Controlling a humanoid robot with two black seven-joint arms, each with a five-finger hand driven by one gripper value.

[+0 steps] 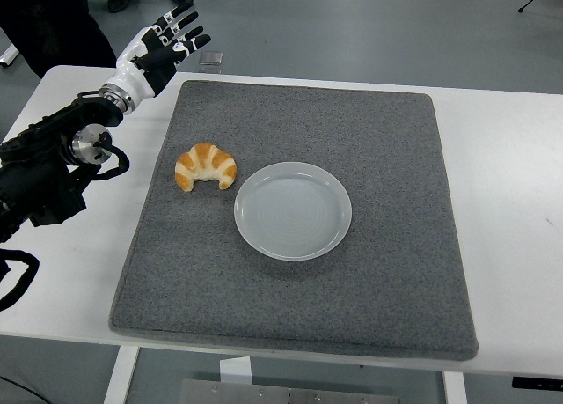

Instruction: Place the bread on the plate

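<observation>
Lying on the grey mat [369, 290], the bread [205, 166] is a croissant whose arched back faces the far side of the worktop [510, 202] and whose two tips point toward the near edge. Its long axis runs roughly left to right, tilted a little so that the right tip sits nearest the plate [293, 210]. Bread and plate are just beside each other but not touching, the plate being to the right and slightly nearer the camera, and nothing lies in it.

Only one robot hand shows. The left hand [158, 47] hovers above the far left corner of the mat, well apart from the bread, with its fingers [186, 33] spread apart and pointing away toward the far right, holding nothing. From that hand the bread lies toward the near edge and a little to the right, so the coming reach is, as I judge it, a draw back toward the robot with a descent. The right hand is out of view, which leaves the left as the nearer and likely working one.

Because the croissant's length lies across the hand's line of approach, closing over its narrow middle, thumb on one side of the arch and fingers on the other, looks the natural grasp. The carry afterwards should be short, rightward to the plate.
</observation>
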